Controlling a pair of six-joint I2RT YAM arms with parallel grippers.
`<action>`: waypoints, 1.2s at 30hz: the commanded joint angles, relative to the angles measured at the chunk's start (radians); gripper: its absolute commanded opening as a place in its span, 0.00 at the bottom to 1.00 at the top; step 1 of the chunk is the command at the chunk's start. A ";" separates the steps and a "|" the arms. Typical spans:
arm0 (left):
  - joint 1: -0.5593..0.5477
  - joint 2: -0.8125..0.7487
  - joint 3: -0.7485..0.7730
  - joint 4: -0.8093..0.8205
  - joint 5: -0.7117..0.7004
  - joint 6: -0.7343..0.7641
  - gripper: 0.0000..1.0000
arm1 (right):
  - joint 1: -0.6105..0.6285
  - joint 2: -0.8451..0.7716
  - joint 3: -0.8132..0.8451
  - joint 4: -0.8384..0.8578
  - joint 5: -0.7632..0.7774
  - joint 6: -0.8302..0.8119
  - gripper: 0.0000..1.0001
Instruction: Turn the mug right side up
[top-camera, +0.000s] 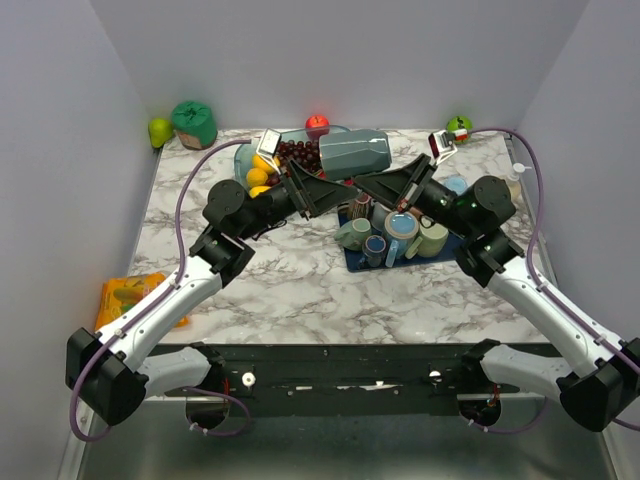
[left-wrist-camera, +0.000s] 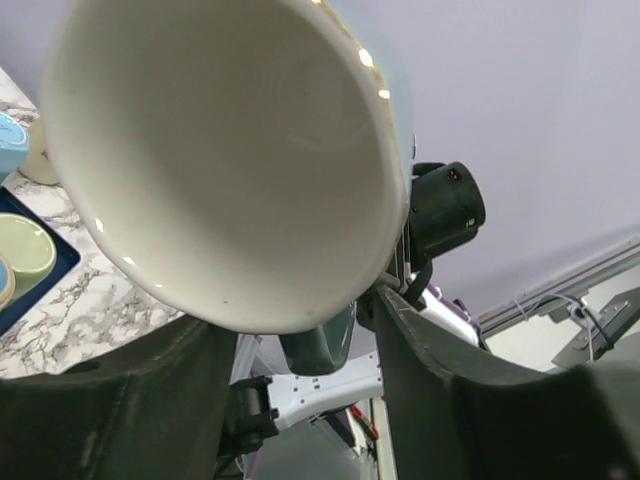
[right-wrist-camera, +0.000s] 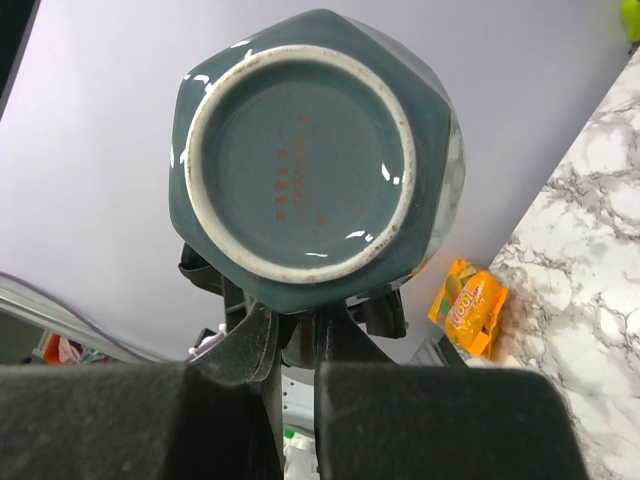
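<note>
**Marble counter boxed in by pale walls**

A white marble counter (top-camera: 290, 290) with grey veining fills the middle of the overhead view. Plain, pale lavender-grey walls close it in on three sides: a back wall (top-camera: 340, 60) along the far edge, a left wall (top-camera: 60, 180) and a right wall (top-camera: 590, 90) that slant outward toward the near side. The walls are bare and matte, with no window in sight. A black bar (top-camera: 340, 362) runs along the counter's near edge, and below it lies a dull grey metal surface (top-camera: 340, 450). The light is soft and even, casting only faint shadows on the marble.
</note>
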 joint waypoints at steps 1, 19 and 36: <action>-0.007 -0.004 0.036 0.052 -0.069 -0.020 0.57 | 0.016 -0.006 0.029 0.126 0.000 -0.023 0.01; -0.005 -0.035 0.064 -0.077 -0.152 0.136 0.00 | 0.018 -0.006 0.013 -0.101 -0.003 -0.162 0.21; -0.005 -0.173 0.198 -0.954 -0.810 0.725 0.00 | 0.018 -0.095 0.046 -0.590 0.303 -0.391 1.00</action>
